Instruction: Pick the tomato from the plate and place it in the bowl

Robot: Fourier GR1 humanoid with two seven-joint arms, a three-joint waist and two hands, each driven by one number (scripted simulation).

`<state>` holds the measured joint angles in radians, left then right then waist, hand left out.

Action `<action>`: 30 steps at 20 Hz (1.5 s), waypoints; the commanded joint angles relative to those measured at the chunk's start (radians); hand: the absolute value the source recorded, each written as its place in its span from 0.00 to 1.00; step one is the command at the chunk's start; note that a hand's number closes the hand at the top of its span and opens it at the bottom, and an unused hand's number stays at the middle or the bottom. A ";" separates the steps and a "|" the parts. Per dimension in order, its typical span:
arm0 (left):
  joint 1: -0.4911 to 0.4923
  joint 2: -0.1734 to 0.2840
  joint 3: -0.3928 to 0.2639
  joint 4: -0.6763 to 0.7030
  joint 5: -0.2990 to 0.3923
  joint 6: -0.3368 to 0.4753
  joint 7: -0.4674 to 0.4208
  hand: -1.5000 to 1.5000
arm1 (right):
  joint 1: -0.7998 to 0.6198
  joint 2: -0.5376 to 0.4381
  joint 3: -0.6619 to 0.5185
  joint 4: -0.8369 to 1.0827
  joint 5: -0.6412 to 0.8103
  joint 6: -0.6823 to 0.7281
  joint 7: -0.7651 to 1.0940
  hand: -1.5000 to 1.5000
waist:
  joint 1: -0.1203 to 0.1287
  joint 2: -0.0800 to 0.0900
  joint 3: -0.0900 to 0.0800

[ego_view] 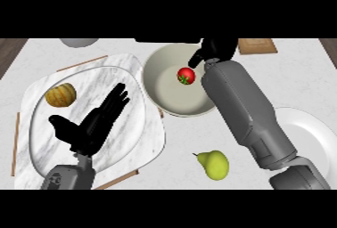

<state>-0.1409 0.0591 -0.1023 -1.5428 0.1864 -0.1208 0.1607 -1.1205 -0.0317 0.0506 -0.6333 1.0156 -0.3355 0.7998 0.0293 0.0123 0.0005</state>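
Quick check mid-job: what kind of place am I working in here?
Most likely a kitchen counter: a pale marble-look counter top carrying tableware and food. There is a bowl with a tomato in it, a white plate, and a pear lying loose.

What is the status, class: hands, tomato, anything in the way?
Left hand open, resting over the marble tray. Right hand above the bowl, fingers unclear. Tomato in the bowl, beside the right hand. Nothing blocking.
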 commanded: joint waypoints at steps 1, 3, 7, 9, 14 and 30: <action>-0.004 -0.010 -0.001 0.016 -0.021 0.021 -0.014 0.50 | 0.026 0.030 -0.063 -0.076 -0.068 -0.218 -0.081 0.00 | -0.004 -0.002 0.001; 0.039 -0.024 -0.022 -0.022 -0.023 0.026 -0.012 0.50 | 0.086 0.013 -0.081 -0.166 -0.087 -0.352 -0.189 0.00 | -0.016 -0.009 0.003; 0.009 0.005 0.025 0.020 0.006 0.004 -0.009 0.50 | 0.138 0.031 -0.030 -0.340 -0.234 -0.468 -0.275 0.00 | -0.019 -0.015 0.002; 0.025 -0.005 0.005 0.005 -0.007 0.007 -0.015 0.50 | 0.220 0.031 0.078 -0.460 -0.286 -0.486 -0.296 0.00 | -0.026 -0.022 0.001; 0.026 0.008 0.030 -0.009 -0.005 0.026 0.008 0.50 | 0.411 0.032 0.282 -0.811 -0.281 -0.520 -0.206 0.00 | -0.066 -0.036 0.000; 0.083 0.006 0.050 -0.005 -0.003 0.033 -0.030 0.50 | 1.245 0.032 1.036 -1.346 0.249 -0.647 -0.153 1.00 | -0.122 -0.044 -0.002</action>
<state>-0.0656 0.0680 -0.0576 -1.5645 0.1811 -0.0806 0.1585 -0.1256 -0.0061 0.8552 -1.9268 1.1558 -0.8900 0.6266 -0.0839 -0.0355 -0.0014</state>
